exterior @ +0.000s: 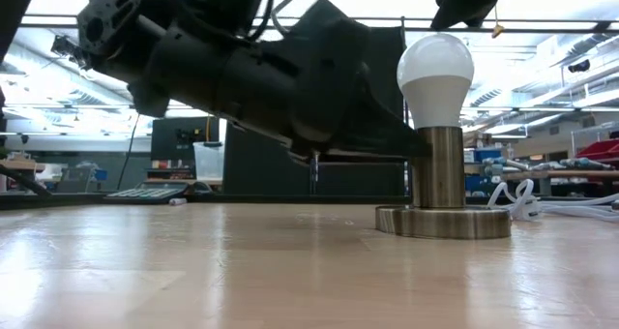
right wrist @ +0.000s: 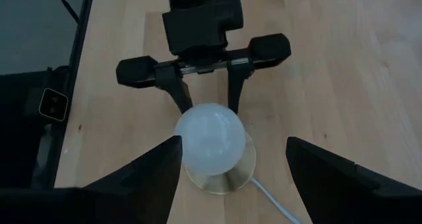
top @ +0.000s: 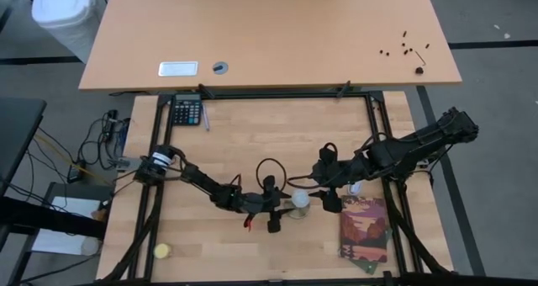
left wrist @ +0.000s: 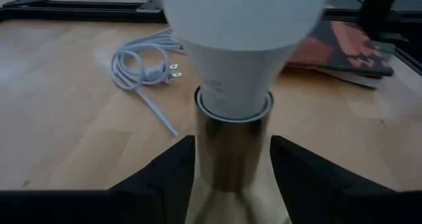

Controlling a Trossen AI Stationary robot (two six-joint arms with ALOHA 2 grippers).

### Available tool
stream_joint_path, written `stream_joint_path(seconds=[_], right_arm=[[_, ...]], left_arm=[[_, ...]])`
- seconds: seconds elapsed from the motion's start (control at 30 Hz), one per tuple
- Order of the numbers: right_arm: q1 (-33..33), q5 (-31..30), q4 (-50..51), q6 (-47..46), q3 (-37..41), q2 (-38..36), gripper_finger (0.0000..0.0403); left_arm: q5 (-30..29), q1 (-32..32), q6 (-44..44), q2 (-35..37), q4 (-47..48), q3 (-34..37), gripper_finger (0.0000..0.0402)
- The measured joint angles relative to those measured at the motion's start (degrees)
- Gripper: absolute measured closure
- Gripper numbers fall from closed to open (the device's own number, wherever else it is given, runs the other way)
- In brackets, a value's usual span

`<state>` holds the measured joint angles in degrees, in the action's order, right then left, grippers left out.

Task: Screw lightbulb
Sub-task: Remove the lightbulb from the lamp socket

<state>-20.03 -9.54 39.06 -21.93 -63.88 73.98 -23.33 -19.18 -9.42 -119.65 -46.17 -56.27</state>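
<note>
The white lightbulb stands upright in a metal socket tube that rises from a round flat disc on the wooden table. My left gripper reaches in nearly level from the table's left. It is open, one finger on each side of the socket tube just below the bulb. My right gripper hangs open above and to the right of the bulb, slanting down, with nothing between its fingers. My left gripper has its two fingers level on either side of the socket tube, under the bulb. Whether they touch the tube, I cannot tell.
A white power cord lies coiled on the table beyond the socket. A picture book lies to the right of it. A yellow ball sits near the front left corner and a calculator at the far left.
</note>
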Motion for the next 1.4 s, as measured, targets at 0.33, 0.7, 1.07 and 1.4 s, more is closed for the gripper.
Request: stream_joint_path(seconds=[0.33, 0.7, 1.07, 1.4], right_arm=[[-0.09, 0.04, 0.16, -0.02, 0.0, 0.01, 0.0122], [-0.04, -1.2, -0.64, -0.44, 0.0, 0.01, 0.0122], [0.0, -1.86, -0.87, -0.39, 0.0, 0.01, 0.0123], [0.15, -1.84, -0.82, -0.39, 0.0, 0.01, 0.0125]], left_arm=[[0.9, 0.58, 1.68, -1.71, 1.13, -2.05, 0.0148], [7.74, 1.86, 0.84, -2.02, -0.24, -2.03, 0.0145], [6.98, 2.51, -0.2, -2.02, -0.49, -3.46, 0.0144], [5.88, 3.14, 1.95, -2.02, 13.55, -10.22, 0.0144]])
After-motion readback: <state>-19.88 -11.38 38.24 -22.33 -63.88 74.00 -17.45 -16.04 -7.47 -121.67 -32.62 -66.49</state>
